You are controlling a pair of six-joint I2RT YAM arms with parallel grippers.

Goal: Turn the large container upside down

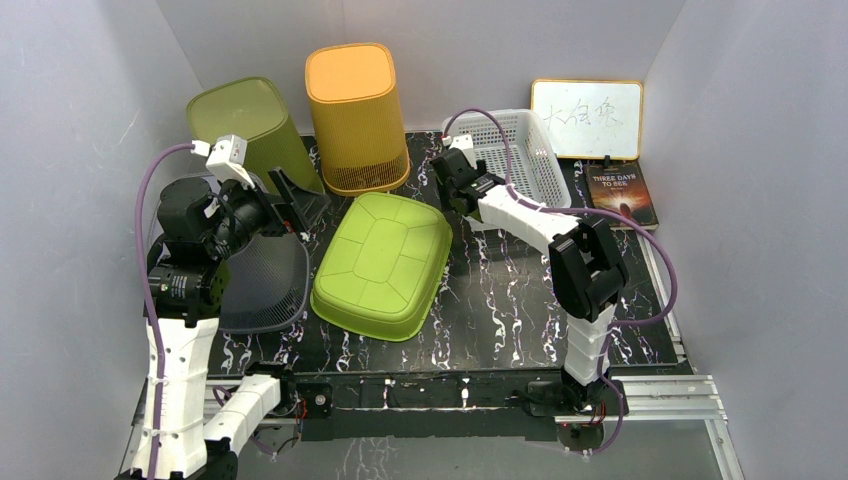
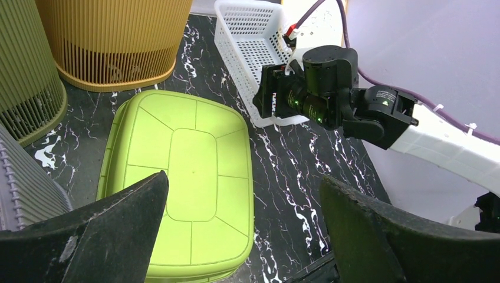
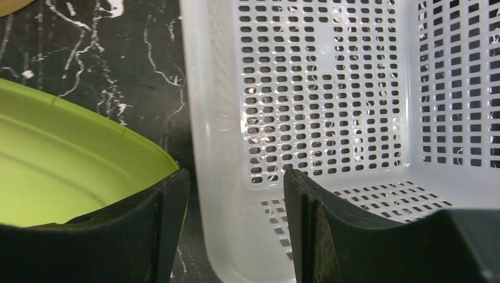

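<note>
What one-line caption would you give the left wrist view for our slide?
Open left gripper above the bottom-up green basin; right gripper at the white basket's wall.

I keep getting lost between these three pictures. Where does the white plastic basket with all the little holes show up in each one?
Top external: white perforated plastic basket at the back, right of centre.
Left wrist: basket at the top centre.
Right wrist: basket fills the centre and right.
Shared landmark: the lime-green plastic tub, to its left in every view.
</note>
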